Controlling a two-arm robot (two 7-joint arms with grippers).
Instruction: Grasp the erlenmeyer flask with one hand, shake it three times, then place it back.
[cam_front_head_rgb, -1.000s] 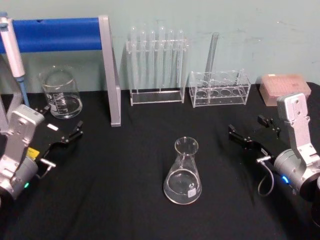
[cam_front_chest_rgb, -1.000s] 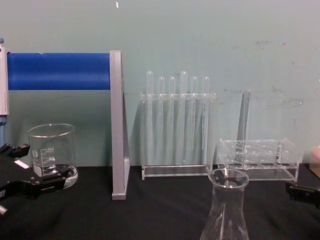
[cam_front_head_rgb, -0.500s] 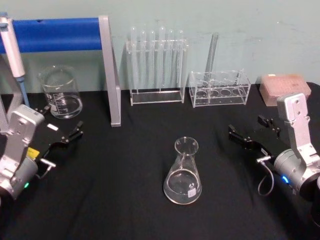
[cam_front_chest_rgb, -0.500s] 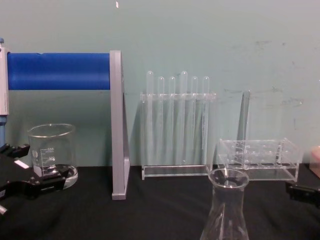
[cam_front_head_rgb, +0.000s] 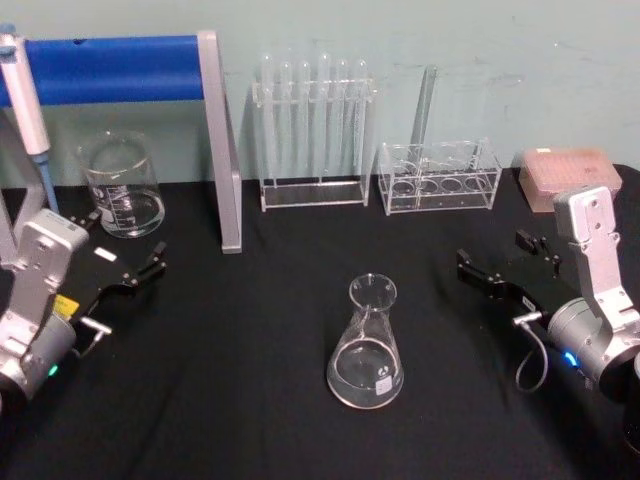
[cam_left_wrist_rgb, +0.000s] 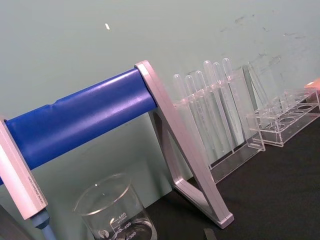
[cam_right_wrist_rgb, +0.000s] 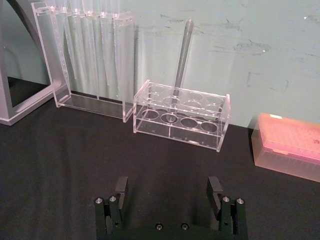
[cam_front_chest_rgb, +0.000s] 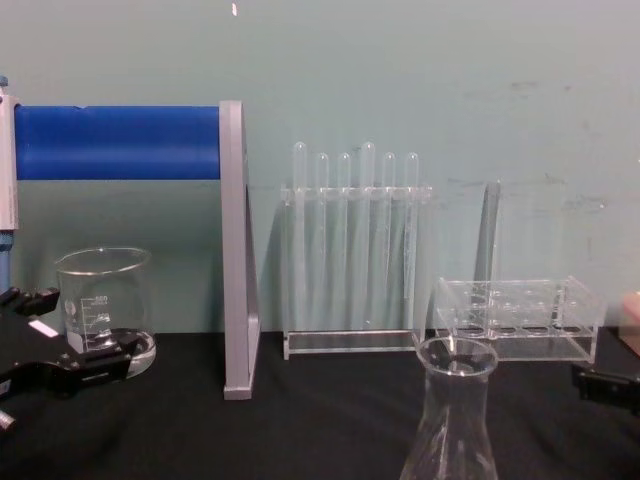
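On the black table (cam_front_head_rgb: 250, 330) we see a blue-barred stand (cam_front_head_rgb: 110, 68) at the back left. Our left gripper (cam_front_head_rgb: 125, 262) rests near the beaker (cam_front_head_rgb: 122, 186), fingers apart; our right gripper (cam_front_head_rgb: 505, 262) sits at the right, fingers spread wide with nothing between them. Between them the flask (cam_front_head_rgb: 367, 345) stands upright, well apart from both.

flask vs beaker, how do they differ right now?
The flask is conical with a narrow neck; the beaker is straight-walled and wide-mouthed. The flask stands at the table's middle, between the two arms; the beaker sits at the back left, by the blue stand. The beaker carries printed graduations; the flask shows just a small mark. Both are clear glass, upright and ungrasped.
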